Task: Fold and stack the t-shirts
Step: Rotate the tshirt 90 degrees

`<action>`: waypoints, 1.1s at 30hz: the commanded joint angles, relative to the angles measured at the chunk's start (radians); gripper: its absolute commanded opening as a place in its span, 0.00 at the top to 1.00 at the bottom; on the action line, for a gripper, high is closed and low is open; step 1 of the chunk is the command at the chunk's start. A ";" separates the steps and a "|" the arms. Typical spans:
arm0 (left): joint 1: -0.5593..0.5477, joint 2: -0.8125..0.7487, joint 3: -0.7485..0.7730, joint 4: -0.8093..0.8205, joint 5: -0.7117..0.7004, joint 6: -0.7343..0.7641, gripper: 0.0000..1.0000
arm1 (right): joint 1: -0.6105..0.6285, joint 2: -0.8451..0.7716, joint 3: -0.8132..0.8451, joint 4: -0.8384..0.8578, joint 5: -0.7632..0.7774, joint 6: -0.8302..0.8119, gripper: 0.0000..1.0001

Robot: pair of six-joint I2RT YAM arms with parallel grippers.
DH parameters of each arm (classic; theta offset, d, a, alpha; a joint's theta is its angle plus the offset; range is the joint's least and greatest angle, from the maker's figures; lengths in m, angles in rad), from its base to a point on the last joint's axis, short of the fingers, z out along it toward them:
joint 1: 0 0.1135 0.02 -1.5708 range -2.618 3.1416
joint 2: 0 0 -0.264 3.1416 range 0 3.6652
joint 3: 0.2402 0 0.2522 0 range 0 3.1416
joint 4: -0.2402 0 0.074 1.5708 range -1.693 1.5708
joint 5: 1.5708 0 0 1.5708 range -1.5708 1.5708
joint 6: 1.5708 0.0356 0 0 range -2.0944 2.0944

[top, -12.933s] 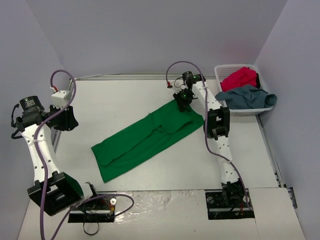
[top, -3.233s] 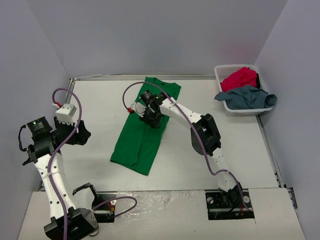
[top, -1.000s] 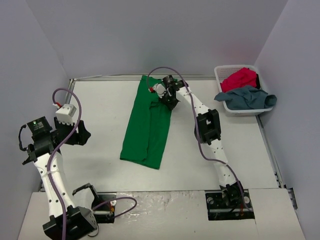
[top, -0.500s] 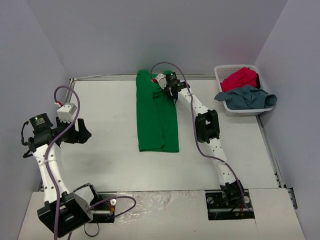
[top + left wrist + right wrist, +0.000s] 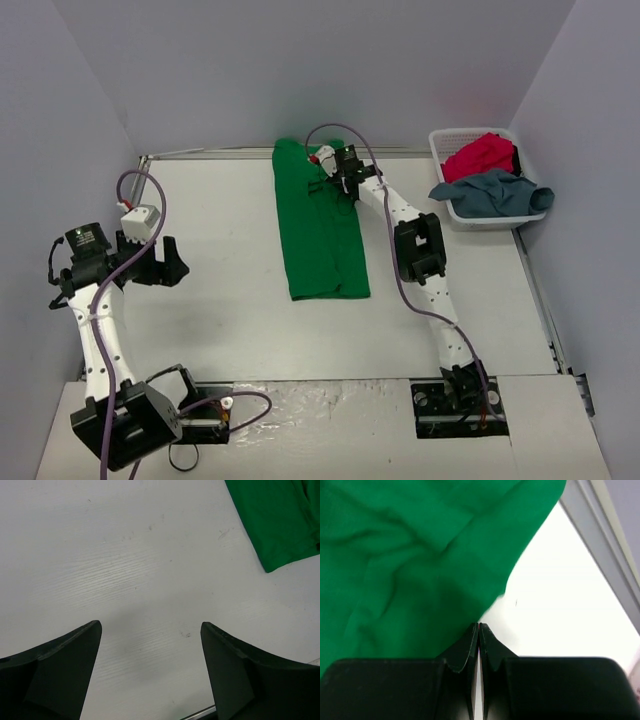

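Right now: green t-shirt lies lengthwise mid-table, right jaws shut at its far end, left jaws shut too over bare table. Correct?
Not quite. The left jaws are open, wide apart over the table, as the left wrist view shows. The rest holds: right jaws shut at the far end of the green t-shirt.

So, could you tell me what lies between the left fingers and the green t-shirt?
Only bare table separates the left fingers from the green t-shirt; the top view shows it.
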 commanded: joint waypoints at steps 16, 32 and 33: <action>-0.578 0.011 0.200 -0.094 -0.238 0.110 0.13 | -0.046 -0.987 -0.828 -0.120 -0.241 0.002 0.74; -1.151 0.146 -0.087 0.327 -0.737 0.157 0.22 | -0.265 -1.244 -1.232 -0.501 -0.757 -0.035 0.63; -1.154 0.152 -0.096 0.350 -0.731 0.154 0.22 | -0.284 -1.250 -1.232 -0.500 -0.765 -0.037 0.63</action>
